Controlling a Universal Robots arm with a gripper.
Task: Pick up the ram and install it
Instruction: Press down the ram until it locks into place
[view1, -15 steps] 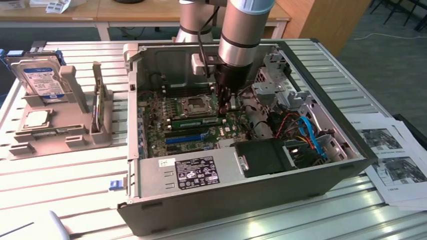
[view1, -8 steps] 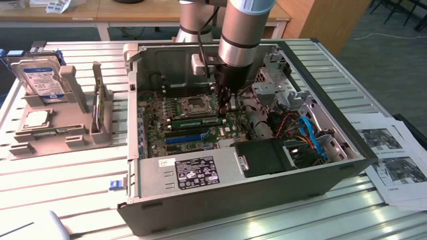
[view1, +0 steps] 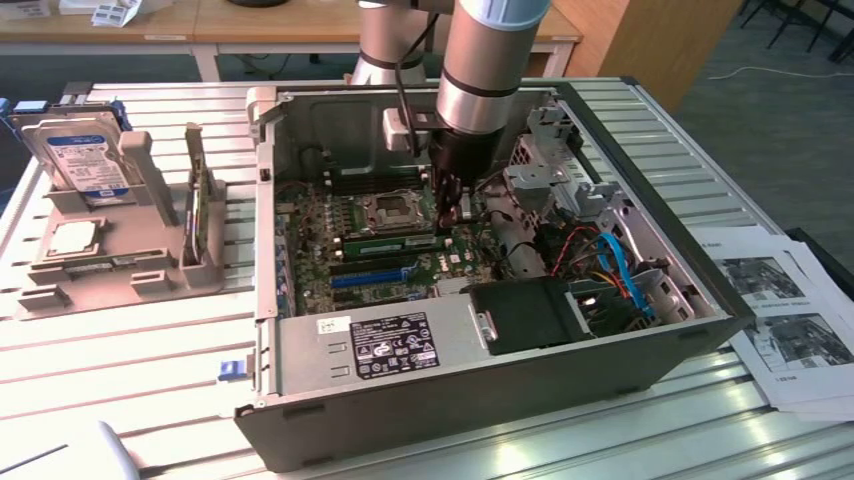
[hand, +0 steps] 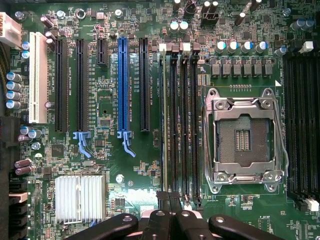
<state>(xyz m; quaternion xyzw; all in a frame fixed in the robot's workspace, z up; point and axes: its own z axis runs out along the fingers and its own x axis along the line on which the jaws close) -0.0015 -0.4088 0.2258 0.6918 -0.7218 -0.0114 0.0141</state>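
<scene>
Arm reaches down into the open computer case (view1: 534, 370), which lies on its side on the slatted table (view1: 120, 360). Gripper (view1: 445, 215) sits low over the motherboard (view1: 320, 215), fingers drawn together to a narrow gap; in the wrist view the gripper (hand: 170, 217) shows its black linkage arms folded inward.

Ram (view1: 390, 242): one green stick, lying along the slots just beside the processor socket (view1: 391, 208), directly under the fingertips. In the wrist view the ram (hand: 165, 120) appears edge-on as a thin pale strip in the outermost slot of the near bank. Whether the fingers grip it or only press on it I cannot tell.

Counts, wrist view:
- Memory slots near the gripper: four in one bank; a second bank of black slots (hand: 300, 120) beyond the socket.
- Blue expansion slot (hand: 123, 87): one.
- White slot (hand: 37, 77): one.
- Finned heat sink (hand: 80, 198): one.

Outside the case, exterior view's left: one grey rack (view1: 134, 250) holding one hard drive (view1: 87, 160). Exterior view's right: printed sheets (view1: 787, 320) on the table.
</scene>
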